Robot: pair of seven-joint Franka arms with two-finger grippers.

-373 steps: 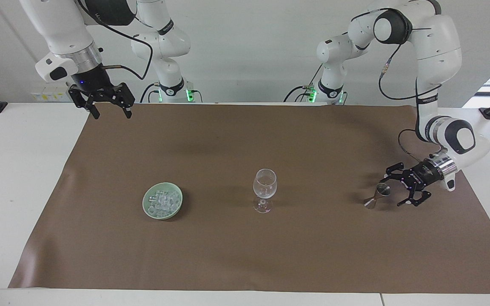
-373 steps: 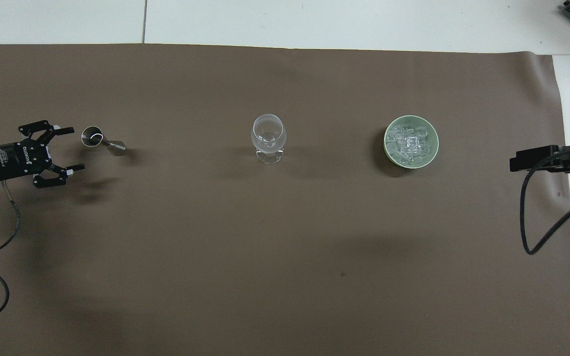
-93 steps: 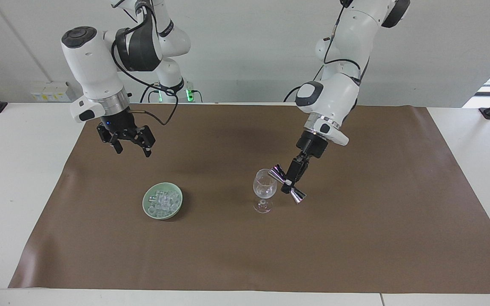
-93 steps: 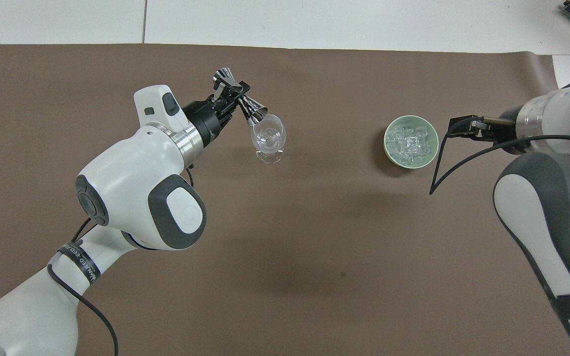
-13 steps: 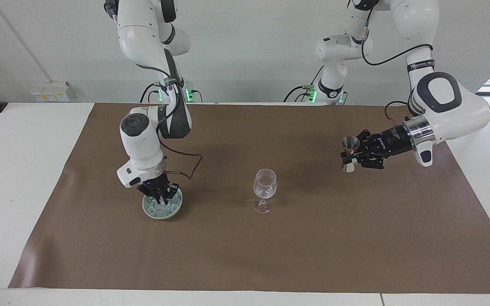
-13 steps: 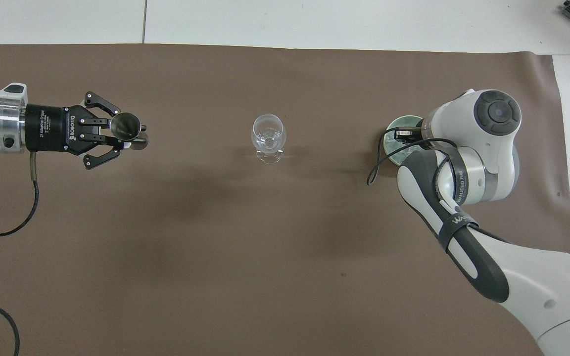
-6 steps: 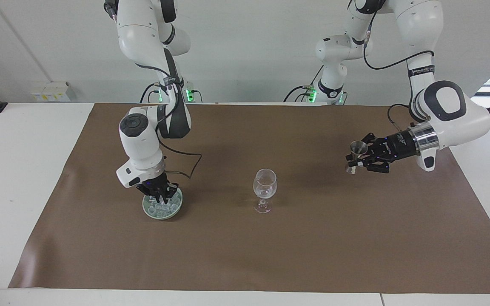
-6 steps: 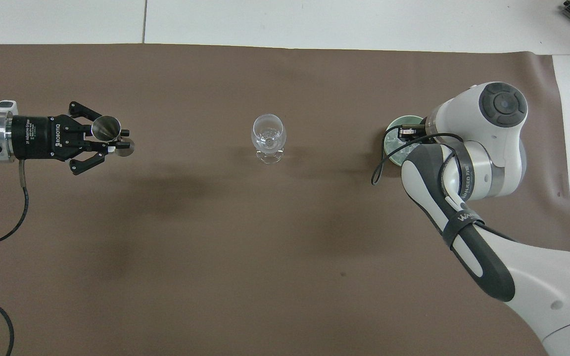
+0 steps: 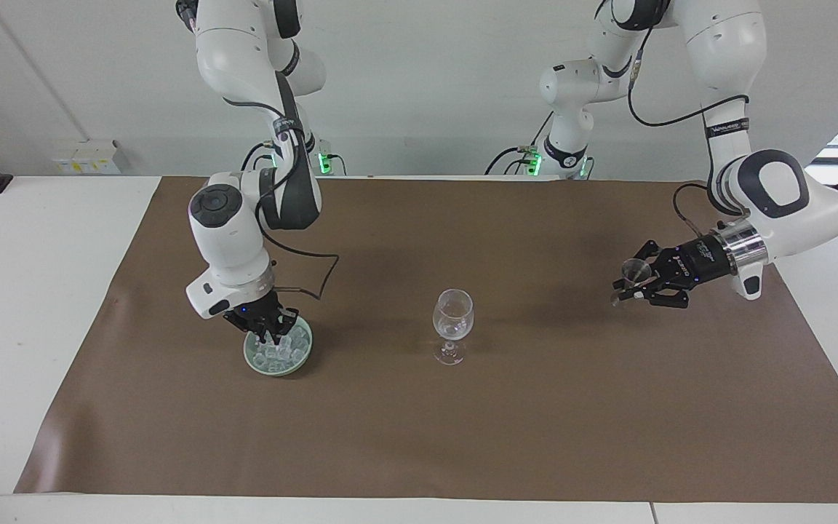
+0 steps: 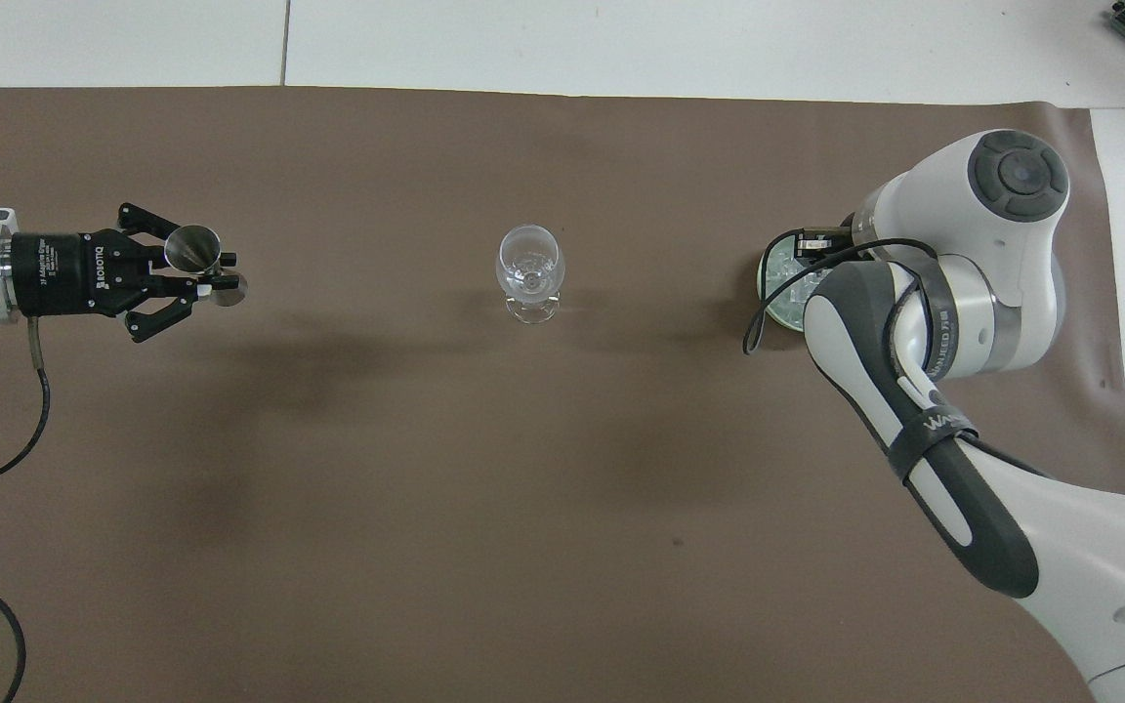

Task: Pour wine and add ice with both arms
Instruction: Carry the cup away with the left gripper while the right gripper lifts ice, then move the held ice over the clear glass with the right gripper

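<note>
You see the left gripper (image 9: 626,285) level, clamped on the jigger (image 9: 633,277), while the right gripper (image 9: 268,335), pointing down, pinches ice (image 9: 278,354) in the dish (image 9: 253,359).

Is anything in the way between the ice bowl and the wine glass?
No. Only bare brown mat lies between the green dish of ice, under the right gripper, and the wine glass.

One camera sits high across the table, facing both robots; the other looks steeply down from above them. Both share the wine glass (image 9: 452,314) at centre.
</note>
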